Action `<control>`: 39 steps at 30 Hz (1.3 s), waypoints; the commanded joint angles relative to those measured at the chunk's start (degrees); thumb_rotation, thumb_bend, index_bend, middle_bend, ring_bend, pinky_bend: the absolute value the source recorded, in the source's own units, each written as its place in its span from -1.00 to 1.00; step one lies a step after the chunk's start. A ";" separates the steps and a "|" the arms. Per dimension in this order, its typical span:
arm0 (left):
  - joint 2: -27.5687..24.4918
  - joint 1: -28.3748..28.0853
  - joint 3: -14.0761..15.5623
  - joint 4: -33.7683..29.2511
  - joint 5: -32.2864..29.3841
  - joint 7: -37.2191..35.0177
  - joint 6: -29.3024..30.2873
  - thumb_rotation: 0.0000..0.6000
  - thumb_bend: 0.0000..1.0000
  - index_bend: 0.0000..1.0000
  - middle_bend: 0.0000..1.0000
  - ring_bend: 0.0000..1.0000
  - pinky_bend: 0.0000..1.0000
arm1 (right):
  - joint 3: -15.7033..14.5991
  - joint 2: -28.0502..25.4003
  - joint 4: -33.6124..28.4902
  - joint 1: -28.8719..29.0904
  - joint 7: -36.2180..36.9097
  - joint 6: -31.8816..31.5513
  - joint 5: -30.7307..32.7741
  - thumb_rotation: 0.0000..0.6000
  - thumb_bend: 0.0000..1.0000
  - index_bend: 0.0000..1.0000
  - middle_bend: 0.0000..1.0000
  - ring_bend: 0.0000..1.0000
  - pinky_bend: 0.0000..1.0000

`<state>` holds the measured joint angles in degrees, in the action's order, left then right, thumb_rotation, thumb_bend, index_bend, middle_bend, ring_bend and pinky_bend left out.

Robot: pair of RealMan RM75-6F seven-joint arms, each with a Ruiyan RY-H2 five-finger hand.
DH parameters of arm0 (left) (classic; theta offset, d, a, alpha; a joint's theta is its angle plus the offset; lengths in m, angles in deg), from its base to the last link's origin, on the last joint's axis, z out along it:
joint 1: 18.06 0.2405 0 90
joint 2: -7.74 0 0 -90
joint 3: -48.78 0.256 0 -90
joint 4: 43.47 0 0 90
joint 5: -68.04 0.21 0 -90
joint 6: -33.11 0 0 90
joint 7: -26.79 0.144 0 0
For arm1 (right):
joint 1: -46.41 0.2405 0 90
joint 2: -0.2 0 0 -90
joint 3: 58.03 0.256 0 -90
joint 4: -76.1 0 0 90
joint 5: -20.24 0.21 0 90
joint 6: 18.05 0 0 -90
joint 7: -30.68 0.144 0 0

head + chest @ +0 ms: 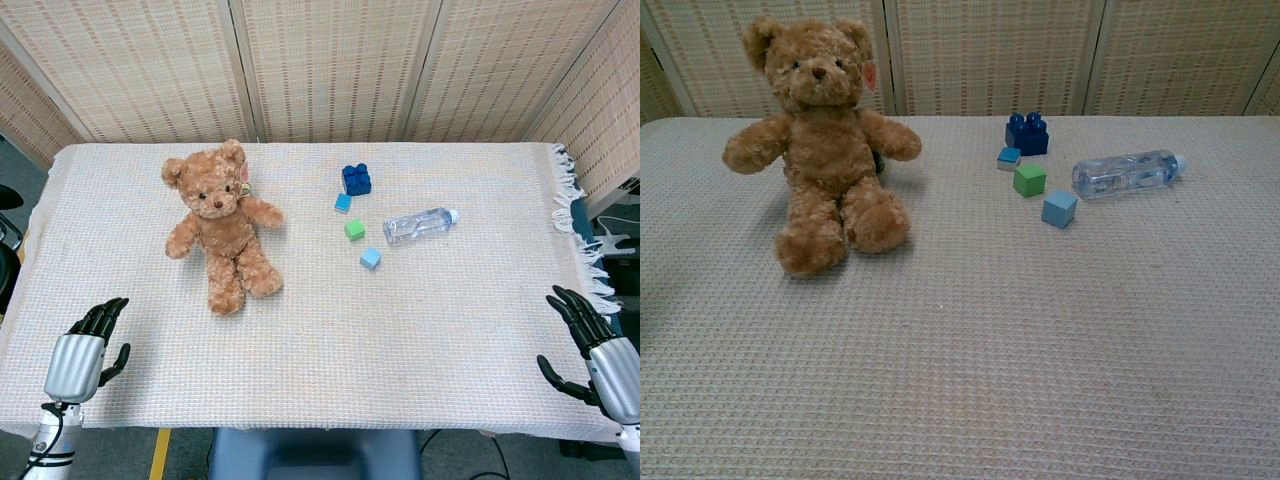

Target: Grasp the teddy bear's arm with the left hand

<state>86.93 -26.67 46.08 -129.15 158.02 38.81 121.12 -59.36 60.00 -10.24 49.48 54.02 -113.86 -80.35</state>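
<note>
I have my left hand at the counter's near left corner, fingers apart and holding nothing. My right hand sits at the near right corner, just as open and empty. Farther in, toward the far left, the teddy bear sits upright, its arms spread. Well to its right I see a light blue cube, a green cube, a clear bottle lying down, and a dark blue brick farthest back.
</note>
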 commanded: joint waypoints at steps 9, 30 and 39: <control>1.30 -0.21 -0.27 1.16 0.72 -0.18 0.73 1.00 -0.19 -0.93 -0.79 -0.71 -0.28 | -0.84 0.68 -0.37 1.00 -1.51 2.21 -0.88 1.00 -0.61 -1.00 -1.00 -1.00 -0.64; 10.78 -8.33 -11.38 -3.85 -14.85 5.01 -8.96 1.00 -0.24 -1.00 -0.87 -0.76 -0.38 | -1.77 0.66 1.30 1.79 3.19 1.15 -2.54 1.00 -0.78 -1.00 -1.00 -1.00 -0.64; 16.81 -15.63 -20.13 -3.46 -29.91 8.49 -15.78 1.00 -0.26 -1.00 -0.87 -0.76 -0.35 | -3.56 -1.24 0.43 2.79 5.02 3.70 -3.37 1.00 -0.78 -1.00 -1.00 -1.00 -0.64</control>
<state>101.79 -39.88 28.53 -132.83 131.72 45.64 107.50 -62.84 58.83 -9.74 52.19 58.96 -110.25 -83.63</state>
